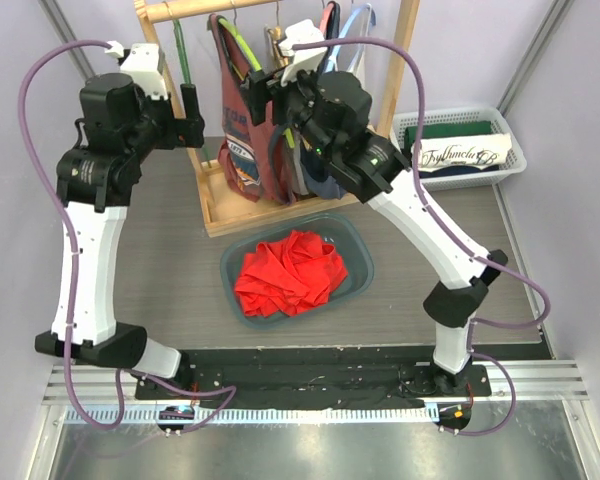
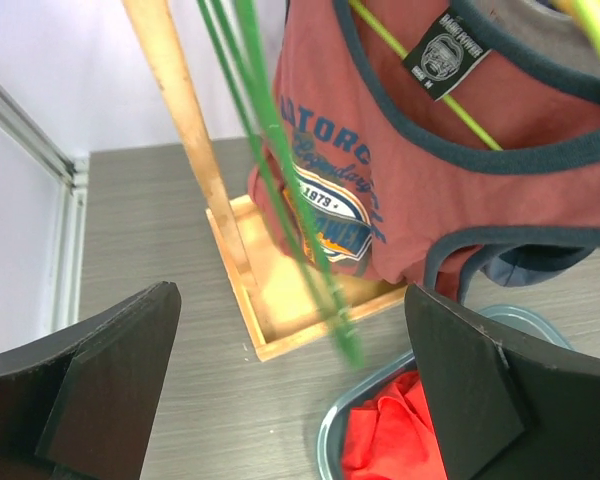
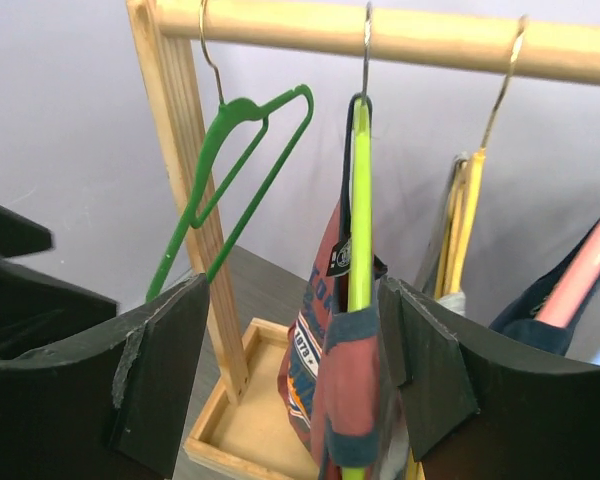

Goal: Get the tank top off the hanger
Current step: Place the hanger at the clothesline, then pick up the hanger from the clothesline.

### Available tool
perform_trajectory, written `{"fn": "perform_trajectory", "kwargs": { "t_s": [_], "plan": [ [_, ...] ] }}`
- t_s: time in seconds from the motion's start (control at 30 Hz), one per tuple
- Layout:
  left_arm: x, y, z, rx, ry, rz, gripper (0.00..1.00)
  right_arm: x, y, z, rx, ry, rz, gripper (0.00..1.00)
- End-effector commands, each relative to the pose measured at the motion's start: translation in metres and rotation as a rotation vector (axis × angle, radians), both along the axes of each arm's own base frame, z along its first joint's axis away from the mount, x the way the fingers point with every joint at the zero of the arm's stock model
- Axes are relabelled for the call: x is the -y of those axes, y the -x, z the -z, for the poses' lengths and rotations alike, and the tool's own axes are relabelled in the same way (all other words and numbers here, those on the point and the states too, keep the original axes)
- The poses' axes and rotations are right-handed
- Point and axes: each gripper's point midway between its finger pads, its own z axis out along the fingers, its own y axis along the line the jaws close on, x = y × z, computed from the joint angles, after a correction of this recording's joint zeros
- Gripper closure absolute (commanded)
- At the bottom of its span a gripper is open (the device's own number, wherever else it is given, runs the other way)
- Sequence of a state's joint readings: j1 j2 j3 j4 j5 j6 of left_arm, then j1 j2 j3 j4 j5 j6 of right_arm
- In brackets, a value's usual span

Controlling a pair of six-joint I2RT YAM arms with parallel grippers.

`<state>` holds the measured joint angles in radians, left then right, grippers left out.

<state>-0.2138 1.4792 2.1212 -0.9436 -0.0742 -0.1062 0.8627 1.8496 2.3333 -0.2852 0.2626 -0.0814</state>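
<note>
A rust-red jersey tank top (image 1: 245, 150) with navy trim hangs on a slim yellow-green plastic hanger (image 3: 360, 200). The hanger is hooked over the rail of a light wooden rack (image 3: 380, 30) at the far middle of the counter (image 1: 160, 260). An empty green plastic hanger (image 3: 245, 160) hangs just to its left, and other garments hang to its right. On the near side of the rack sits a grey-blue plastic basin (image 1: 358, 255) heaped with red clothes (image 1: 285, 275).

The tank top looks light, soft and limp, with some stretch, so it will likely bunch wherever it is pinched rather than lift as one piece. The yellow-green hanger is stiff but swings freely on its hook, so a sideways tug on the cloth would probably drag it along. The best hold seems to be a shoulder strap where it crosses the hanger's arm, drawn outward and down past the tip. Pulling at the hem would only tighten the straps.

The left claw (image 2: 292, 300) is spread wide and released, grasping nothing. It is at the rack's left end, and the green hanger's wires cross its view. Whether they touch it I cannot tell. The right claw (image 3: 295, 290) is also parted, with a finger on either side of the tank top and its hanger. The cloth lies in line with the gap, but neither pad appears to press on it.
</note>
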Motion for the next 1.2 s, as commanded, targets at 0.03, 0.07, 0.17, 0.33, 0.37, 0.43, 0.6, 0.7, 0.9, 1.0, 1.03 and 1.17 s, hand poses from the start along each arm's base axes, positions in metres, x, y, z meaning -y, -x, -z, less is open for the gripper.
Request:
{"fn": "perform_trajectory", "kwargs": {
  "t_s": [0.03, 0.07, 0.17, 0.33, 0.37, 0.43, 0.6, 0.7, 0.9, 1.0, 1.03, 1.17],
  "plan": [
    [-0.003, 0.021, -0.035, 0.13, -0.044, 0.047, 0.0, -0.008, -0.017, 0.01, 0.012, 0.031, 0.031, 0.24],
    [-0.002, 0.023, -0.037, 0.139, -0.053, 0.057, 0.0, -0.009, -0.019, 0.014, 0.006, 0.036, 0.031, 0.24],
    [-0.003, 0.027, -0.033, 0.128, -0.063, 0.065, 0.0, -0.01, -0.023, 0.02, -0.003, 0.044, 0.022, 0.24],
    [-0.002, 0.032, -0.025, 0.112, -0.092, 0.088, 0.01, -0.005, -0.028, 0.015, 0.012, 0.042, 0.026, 0.25],
    [-0.003, 0.033, -0.025, 0.112, -0.094, 0.087, 0.0, -0.006, -0.026, 0.015, 0.013, 0.043, 0.02, 0.25],
    [-0.005, 0.034, -0.024, 0.12, -0.107, 0.082, 0.0, -0.005, -0.026, 0.015, 0.015, 0.049, 0.017, 0.25],
    [-0.006, 0.037, -0.029, 0.14, -0.095, 0.077, 0.0, 0.004, -0.034, 0.017, 0.006, 0.048, 0.033, 0.24],
    [-0.005, 0.039, -0.032, 0.146, -0.086, 0.08, 0.0, 0.013, -0.04, 0.02, -0.023, 0.021, 0.029, 0.23],
    [-0.005, 0.037, -0.028, 0.141, -0.091, 0.078, 0.0, 0.024, -0.041, 0.023, -0.056, -0.006, 0.008, 0.22],
    [-0.004, 0.036, -0.029, 0.143, -0.087, 0.08, 0.0, 0.025, -0.041, 0.028, -0.069, -0.001, 0.002, 0.22],
    [-0.005, 0.036, -0.029, 0.143, -0.086, 0.078, 0.0, 0.024, -0.042, 0.031, -0.074, 0.005, 0.001, 0.22],
    [-0.003, 0.036, -0.03, 0.147, -0.079, 0.083, 0.01, 0.014, -0.044, 0.039, -0.09, 0.014, -0.03, 0.23]
  ]
}}
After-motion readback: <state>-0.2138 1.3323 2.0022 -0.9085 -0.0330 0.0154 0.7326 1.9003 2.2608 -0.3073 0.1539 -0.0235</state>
